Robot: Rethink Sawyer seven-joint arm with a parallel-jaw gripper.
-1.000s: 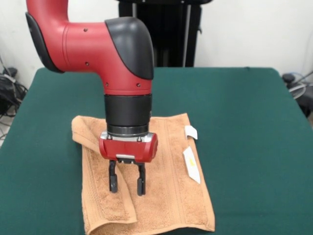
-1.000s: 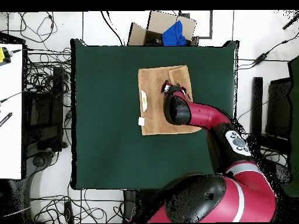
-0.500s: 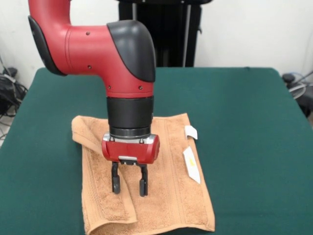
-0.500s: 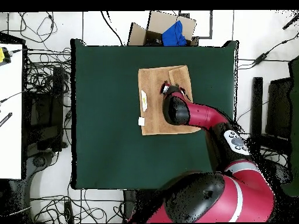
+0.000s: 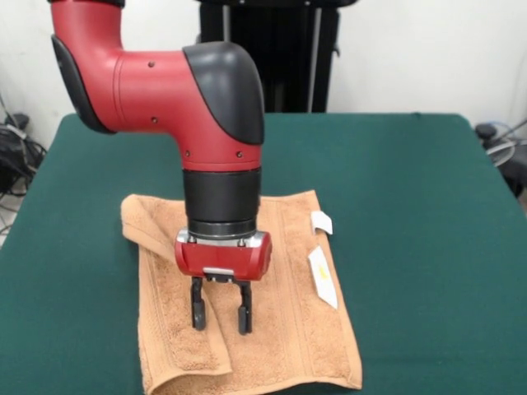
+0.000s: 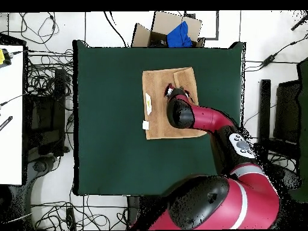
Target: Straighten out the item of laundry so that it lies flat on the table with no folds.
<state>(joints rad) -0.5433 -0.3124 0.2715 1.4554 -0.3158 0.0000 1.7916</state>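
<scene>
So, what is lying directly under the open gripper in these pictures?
Under the gripper lies the towel, where a flap is folded over it. The cloth beneath that flap is covered, and so is the table under the towel.

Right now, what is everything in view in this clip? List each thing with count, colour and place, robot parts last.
towel: one, orange-tan, on the table under the gripper; one side strip is folded over onto it, at the left in the front view.
tags: two, white, at the towel's right edge in the front view.
table: one, dark green top, carrying the towel.
cardboard box: one, brown, with blue cloth in it, on the floor beyond the table's top edge in the overhead view.
cables: many, black, on the floor left of the table in the overhead view.
arm: one, red and black, bent down over the towel.
gripper: one, black fingers, open, just above the folded strip.
</scene>
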